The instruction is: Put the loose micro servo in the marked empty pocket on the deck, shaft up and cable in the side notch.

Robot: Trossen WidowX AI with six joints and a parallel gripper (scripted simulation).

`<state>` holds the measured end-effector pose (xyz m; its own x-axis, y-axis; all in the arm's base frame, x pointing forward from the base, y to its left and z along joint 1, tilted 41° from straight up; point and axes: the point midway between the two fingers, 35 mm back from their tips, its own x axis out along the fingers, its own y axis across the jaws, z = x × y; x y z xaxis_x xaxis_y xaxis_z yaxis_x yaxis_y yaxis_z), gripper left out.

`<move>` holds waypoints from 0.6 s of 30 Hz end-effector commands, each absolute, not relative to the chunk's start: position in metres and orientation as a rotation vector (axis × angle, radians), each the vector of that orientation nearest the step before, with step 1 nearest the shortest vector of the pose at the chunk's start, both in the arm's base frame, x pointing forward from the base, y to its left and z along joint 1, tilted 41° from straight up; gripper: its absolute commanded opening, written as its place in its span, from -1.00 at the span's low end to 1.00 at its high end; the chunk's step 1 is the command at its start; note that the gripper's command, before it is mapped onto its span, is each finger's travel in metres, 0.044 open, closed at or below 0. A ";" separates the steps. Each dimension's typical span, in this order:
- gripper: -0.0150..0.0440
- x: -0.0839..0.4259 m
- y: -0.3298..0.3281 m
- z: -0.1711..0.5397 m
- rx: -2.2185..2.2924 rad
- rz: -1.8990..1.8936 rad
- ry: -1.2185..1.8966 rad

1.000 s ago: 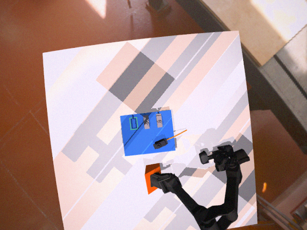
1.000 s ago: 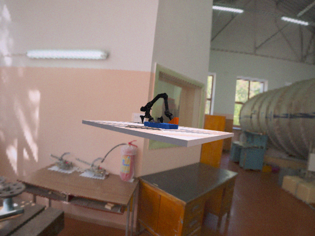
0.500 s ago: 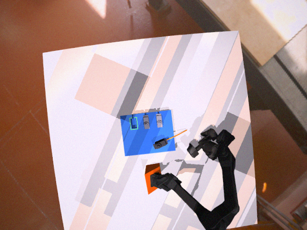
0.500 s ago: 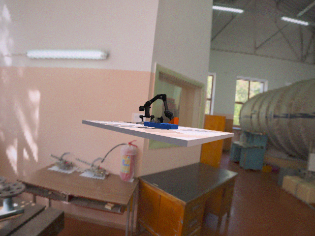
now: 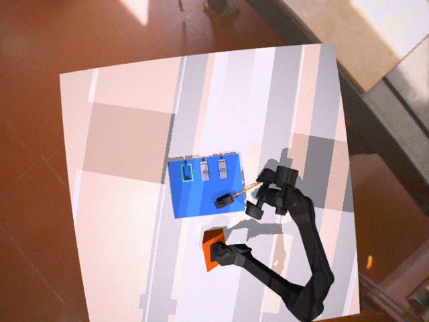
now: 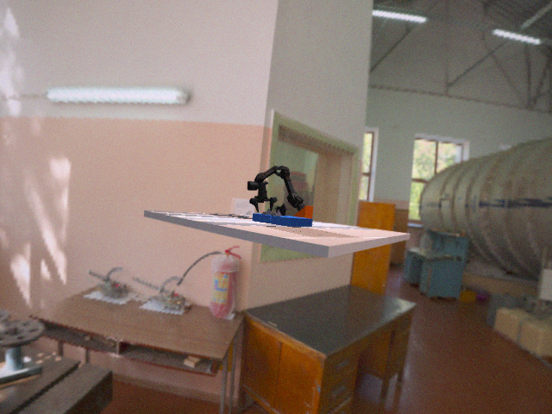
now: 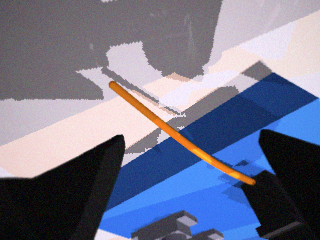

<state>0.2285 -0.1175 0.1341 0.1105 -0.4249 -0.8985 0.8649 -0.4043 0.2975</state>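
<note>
The loose micro servo [image 5: 223, 200] is dark and lies on the front right part of the blue deck [image 5: 194, 200] [image 6: 280, 219] [image 7: 240, 200]. Its orange cable [image 5: 247, 189] [image 7: 175, 135] runs off the deck's right edge toward my gripper. The empty pocket [image 5: 186, 172] is outlined in green at the deck's back left. My gripper [image 5: 259, 192] [image 6: 258, 203] [image 7: 189, 138] is open and empty. It hangs just right of the deck, over the cable's free end. In the wrist view the black body of the servo [image 7: 172, 227] shows at the lower right.
Two grey servos [image 5: 204, 170] [image 5: 222, 168] sit in pockets right of the marked one. The arm's orange base [image 5: 212, 249] stands in front of the deck. The patterned table [image 5: 120, 208] [image 6: 311, 242] extends on all sides.
</note>
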 end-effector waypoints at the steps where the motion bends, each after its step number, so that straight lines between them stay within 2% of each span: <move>1: 1.00 0.228 -0.097 0.128 1.224 -1.519 0.562; 18: 1.00 0.211 -0.009 0.117 0.702 -1.347 0.809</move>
<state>0.2156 -0.0194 0.1176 0.0380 -0.5248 -0.8504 0.9989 0.0429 0.0181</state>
